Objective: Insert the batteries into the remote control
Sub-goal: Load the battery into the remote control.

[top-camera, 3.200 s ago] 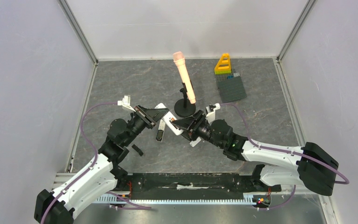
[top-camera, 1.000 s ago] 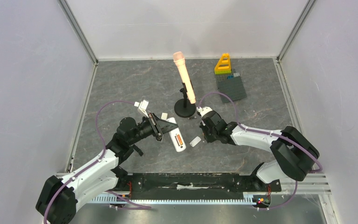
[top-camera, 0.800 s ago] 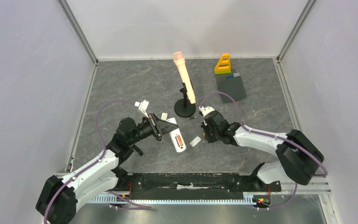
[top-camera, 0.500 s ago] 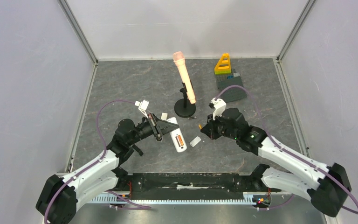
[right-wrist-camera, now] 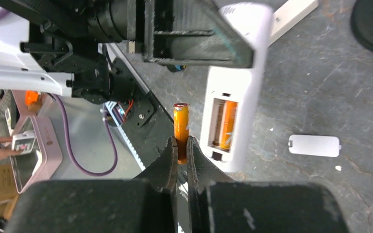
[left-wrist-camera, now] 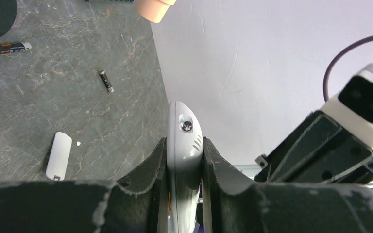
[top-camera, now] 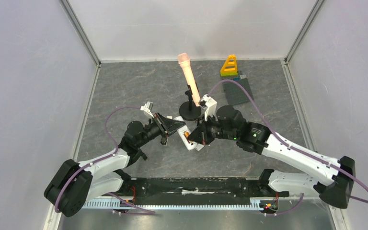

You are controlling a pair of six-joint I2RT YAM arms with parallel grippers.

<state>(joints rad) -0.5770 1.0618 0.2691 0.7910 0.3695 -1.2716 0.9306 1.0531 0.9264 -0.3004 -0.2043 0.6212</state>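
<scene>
A: right gripper [right-wrist-camera: 182, 145]?
B: Fingers pinched nearly shut on an orange battery [right-wrist-camera: 180, 127], upright, just beside the remote [right-wrist-camera: 235, 97].
A: left gripper [left-wrist-camera: 184, 158]?
B: Clamped on the remote's sides. Another orange cell [right-wrist-camera: 228, 125] sits in its open bay.
A: Farther out?
B: battery cover [left-wrist-camera: 59, 156] flat on the table [left-wrist-camera: 24, 111], then a dark battery [left-wrist-camera: 106, 81], a second dark battery [left-wrist-camera: 8, 47] near the mic stand base [top-camera: 190, 112].

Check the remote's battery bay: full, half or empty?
Half full: one battery sits in the bay, the slot beside it empty; right hand holds the second battery.
</scene>
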